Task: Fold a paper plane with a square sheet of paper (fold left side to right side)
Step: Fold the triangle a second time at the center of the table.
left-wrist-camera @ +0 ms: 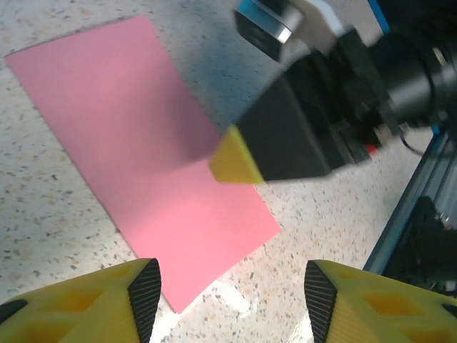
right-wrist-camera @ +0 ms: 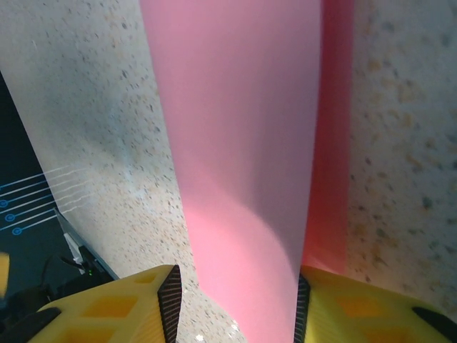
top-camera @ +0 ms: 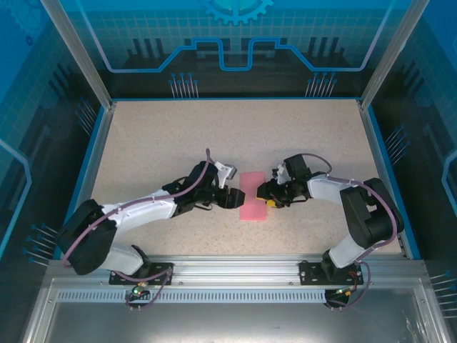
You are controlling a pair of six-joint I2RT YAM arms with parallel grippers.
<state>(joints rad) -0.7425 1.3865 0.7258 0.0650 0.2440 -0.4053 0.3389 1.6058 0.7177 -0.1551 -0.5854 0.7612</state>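
**Doubled sheet under my right fingertip**

The square sheet of paper point(top-camera: 253, 195) lies on the table point(top-camera: 157, 136) as a pink rectangle, already doubled over, directly between my two grippers. From my right wrist, its upper layer seems to stop short of the edge, leaving a darker strip beside my right-hand finger.

My right gripper point(right-wrist-camera: 234, 300) is part-open and grasps nothing. The paper runs beneath the gap, and one yellow fingertip point(left-wrist-camera: 232, 161) touches the top layer. I judge this is to stop the fold from springing open.

My left gripper point(left-wrist-camera: 232, 296) hangs part-open and empty just over the paper's nearest corner. It is probably placed there to press the crease flat next.
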